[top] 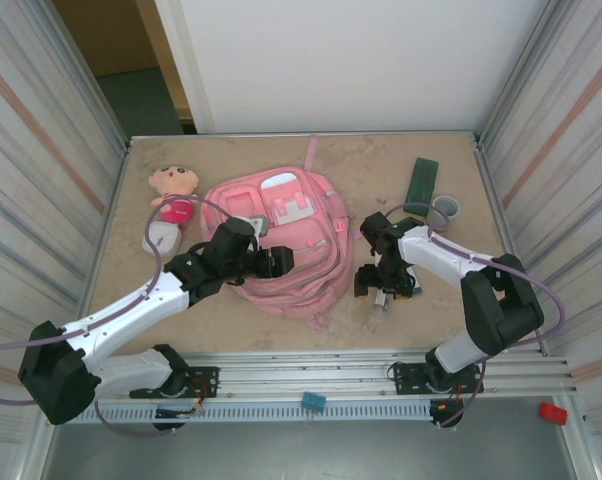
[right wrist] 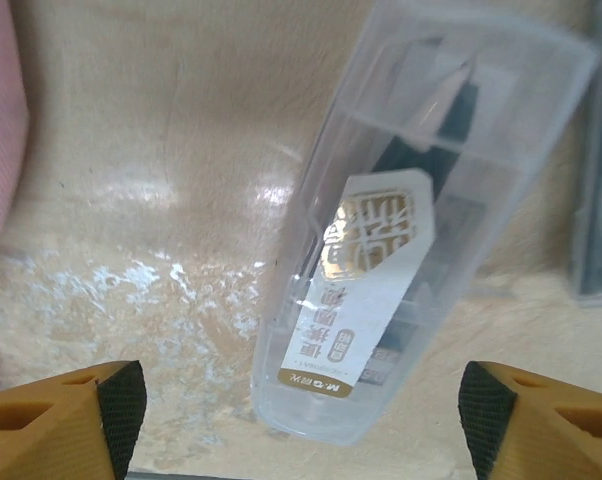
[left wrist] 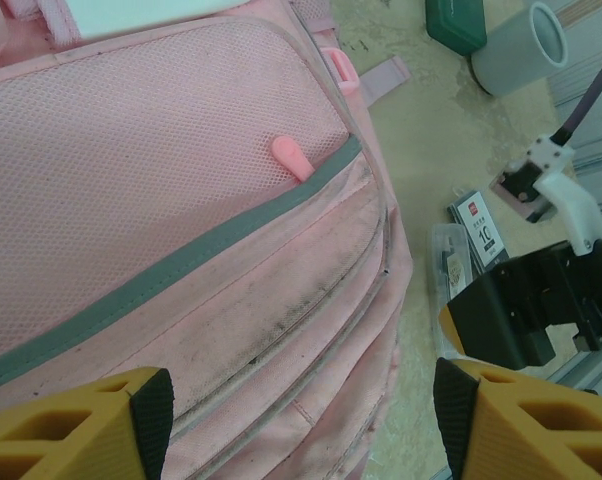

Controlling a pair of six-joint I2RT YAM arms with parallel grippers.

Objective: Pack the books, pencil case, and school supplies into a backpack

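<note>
Near edge: a metal rail (top: pixel 311 375) runs across the front of the table (top: pixel 221 315), with a small blue piece (top: pixel 313 401) on it and a small red piece (top: pixel 551 411) far to the right. Left gripper (top: pixel 277 262) reaches in over the near left part of the backpack (top: pixel 291 235). In the left wrist view its yellow-and-black fingers (left wrist: pixel 131 420) stand wide apart above the pink fabric, released, gripping nothing. A pink zip tab (left wrist: pixel 293 157) lies on the mesh pocket, against a grey-edged seam. Right gripper (top: pixel 381 285) is just right of the bag, pointing down at the table. In the right wrist view its fingers (right wrist: pixel 71 425) are spread wide and released, with a clear plastic box (right wrist: pixel 411 230) lying flat on the table between them, touched by neither. The box has a white label with gold characters and something dark inside. Just beside the box lies a small black packet (left wrist: pixel 478 228) with a white-and-red mark, flat on the table. The backpack lies flat mid-table, front up, straps trailing toward the near edge. Farther left, a plush doll (top: pixel 171 205) lies beside the bag's left side. Far right: a grey cup (top: pixel 444 210), and beyond it the dark green pencil case (top: pixel 424 178), flat on the table near the back right corner, well apart from the bag.
</note>
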